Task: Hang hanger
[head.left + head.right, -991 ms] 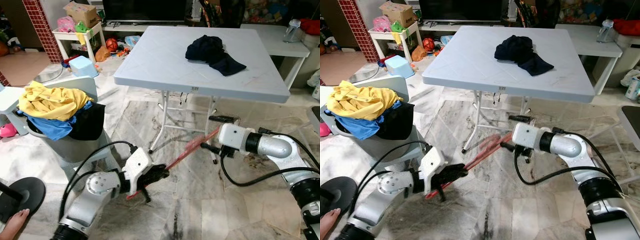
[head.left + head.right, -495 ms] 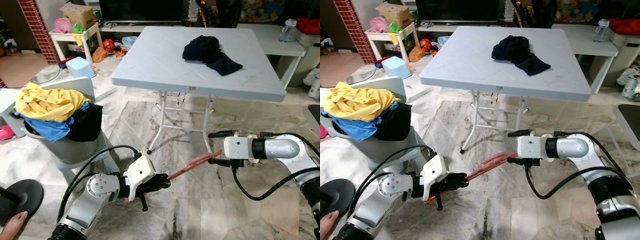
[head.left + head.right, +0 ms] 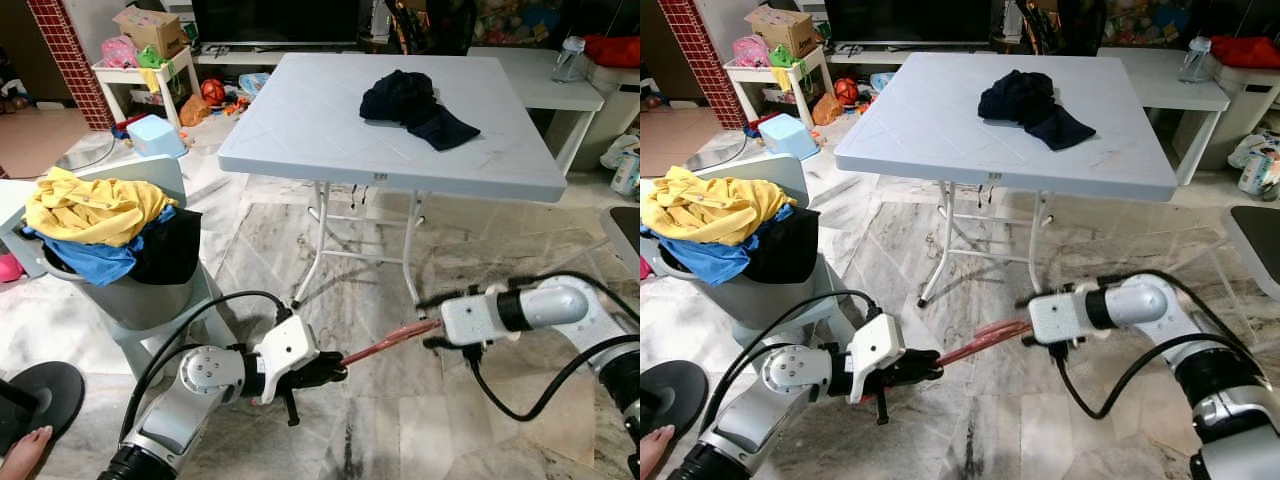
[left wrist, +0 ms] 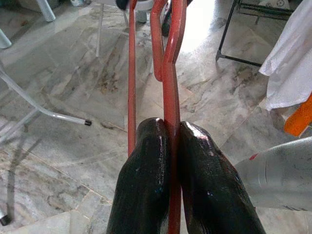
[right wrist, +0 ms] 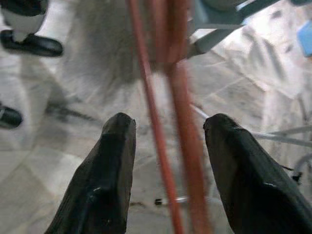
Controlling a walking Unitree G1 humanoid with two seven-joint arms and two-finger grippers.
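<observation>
L pincer (image 4: 168, 161) clamps red hanger (image 4: 171, 63); R pincer (image 5: 168, 146) spread round it.

Table (image 3: 330, 130) ahead, centre, garment (image 3: 415, 98) on it; laundry basket (image 3: 140, 295) with clothes (image 3: 95, 205) to left; hanger (image 3: 385, 343) low over floor before table, between left gripper (image 3: 325, 372) and right gripper (image 3: 432, 333); shelf (image 3: 150, 70) far left behind
</observation>
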